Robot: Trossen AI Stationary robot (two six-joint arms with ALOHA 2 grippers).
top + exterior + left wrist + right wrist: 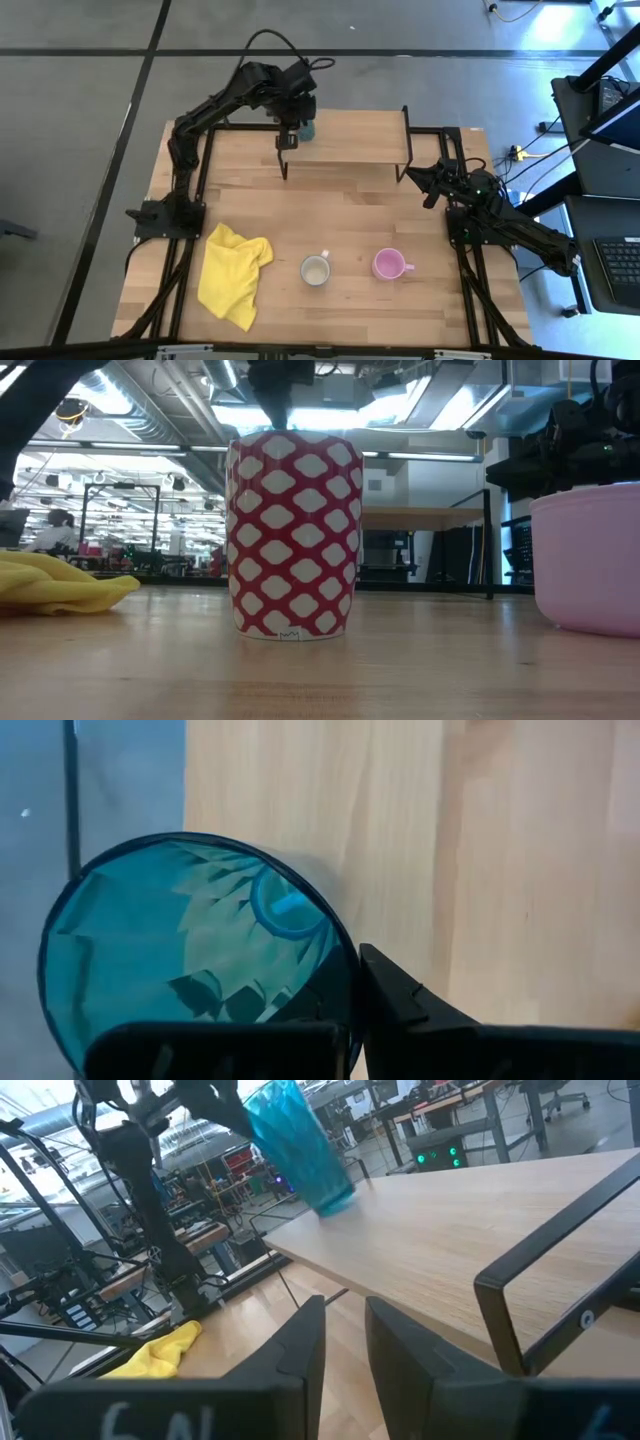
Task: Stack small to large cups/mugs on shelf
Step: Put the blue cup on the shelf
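The teal tumbler [309,130] stands at the left end of the light-wood shelf [355,140]. My left gripper [296,133] is above it and shut on its rim. In the right wrist view the tumbler [298,1140] stands with its base on the shelf's far corner [345,1210]. The small mug [316,270], cream inside and red-and-white patterned outside [293,535], stands on its base on the tabletop. The pink mug [390,265] stands to its right. My right gripper [345,1345] waits empty by the shelf's right end [430,185], fingers a narrow gap apart. My left gripper holds the tumbler by its rim [338,952], on one side of the open mouth. One finger [220,1050] is inside the tumbler and the other finger [400,1010] outside, with the wall between them. The fingers come from above, pointing down. The tumbler's base rests on the shelf.
A crumpled yellow cloth [233,272] lies on the tabletop at the near left. The shelf's black metal legs [406,150] stand at its ends. Bare wood lies between the shelf and the two mugs.
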